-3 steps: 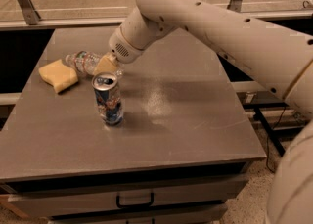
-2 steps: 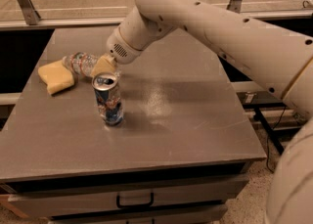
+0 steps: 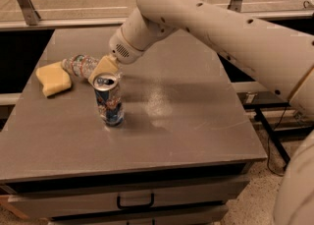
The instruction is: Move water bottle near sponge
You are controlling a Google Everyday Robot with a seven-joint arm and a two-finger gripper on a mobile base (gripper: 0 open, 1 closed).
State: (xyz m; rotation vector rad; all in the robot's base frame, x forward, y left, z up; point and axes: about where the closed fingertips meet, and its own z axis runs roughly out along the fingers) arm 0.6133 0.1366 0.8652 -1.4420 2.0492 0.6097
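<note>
The water bottle [image 3: 77, 65] lies on its side at the table's left, its left end touching the pale yellow sponge [image 3: 53, 78]. My gripper [image 3: 102, 67] is at the bottle's right end, low over the table and wide open, letting go of the bottle. One tan finger [image 3: 104, 65] shows; the other is hidden behind it. The arm reaches in from the upper right.
A blue-and-silver drink can [image 3: 109, 99] stands upright just in front of the gripper, almost under it. The grey table [image 3: 186, 121] has its left edge close to the sponge. A drawer with a handle [image 3: 135, 202] sits below the front edge.
My gripper and the bottle have shifted a little to the left, and the sponge has slid slightly left with them. The can has not moved.
</note>
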